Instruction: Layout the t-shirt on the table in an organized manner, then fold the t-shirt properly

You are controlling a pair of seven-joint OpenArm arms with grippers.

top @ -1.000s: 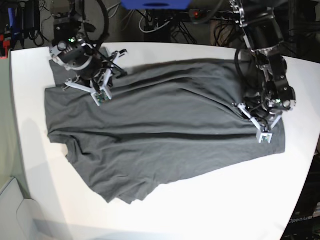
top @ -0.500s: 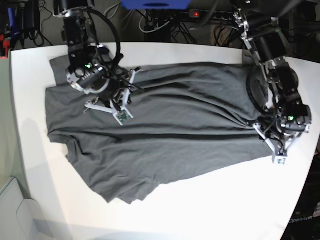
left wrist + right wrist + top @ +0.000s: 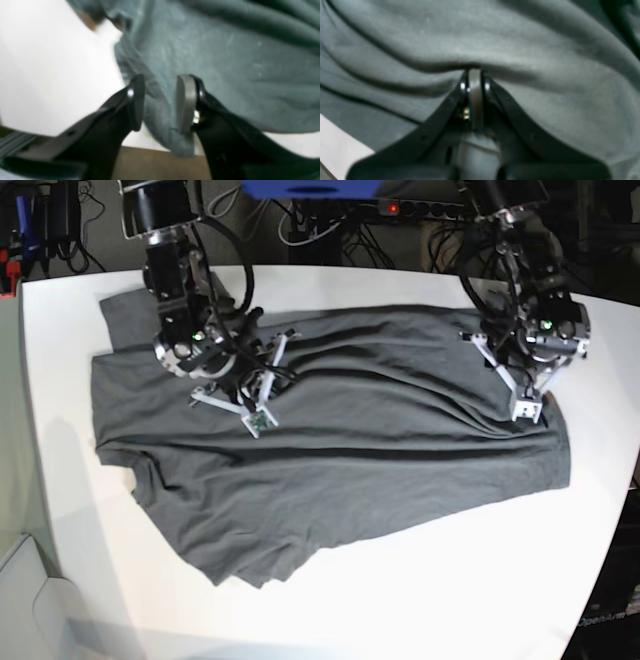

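The t-shirt [image 3: 330,450] lies spread across the middle of the white counter [image 3: 480,580], its long axis running side to side in the base view, with long shallow wrinkles along its length and a loosely bunched corner nearest the camera. Its far edge sits close to the counter's back edge, and bare counter shows on every other side of it. The right tool [image 3: 262,395] is over the cloth on the base view's left part, well inside the garment's outline. In the right wrist view the right tool [image 3: 475,75] has its two black fingers [image 3: 445,107] pressed flat together, the tips set against a raised ridge of the grey fabric; whether any cloth is pinched between them cannot be told. The left tool [image 3: 528,402] is over the shirt's end on the base view's right, near the counter's curved edge. In the left wrist view the left tool [image 3: 160,100] stands with its fingers [image 3: 136,100] somewhat apart, and the shirt's edge lies below and beyond them, seen through the gap between them, with white counter to one side and a brown surface below; that view is blurred. Cables and dark equipment [image 3: 330,225] crowd the space behind the counter.
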